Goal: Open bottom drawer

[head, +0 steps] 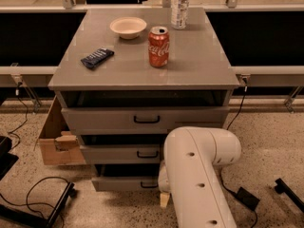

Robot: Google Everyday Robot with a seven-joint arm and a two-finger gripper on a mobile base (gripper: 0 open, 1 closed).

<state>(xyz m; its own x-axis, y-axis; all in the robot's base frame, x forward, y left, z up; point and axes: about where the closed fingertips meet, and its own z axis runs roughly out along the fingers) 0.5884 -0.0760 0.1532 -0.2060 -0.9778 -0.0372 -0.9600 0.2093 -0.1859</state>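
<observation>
- The bottom drawer [123,183] is seen lowest on the cabinet, at 6 o'clock of the two larger fronts, standing slightly out with a dark gap above it.
- The gripper [164,198] is placed at 4 o'clock of the drawer's black handle [148,185], just beside it, and is largely hidden by the white arm [199,175].
- Whether the gripper is open or closed cannot be told.
</observation>
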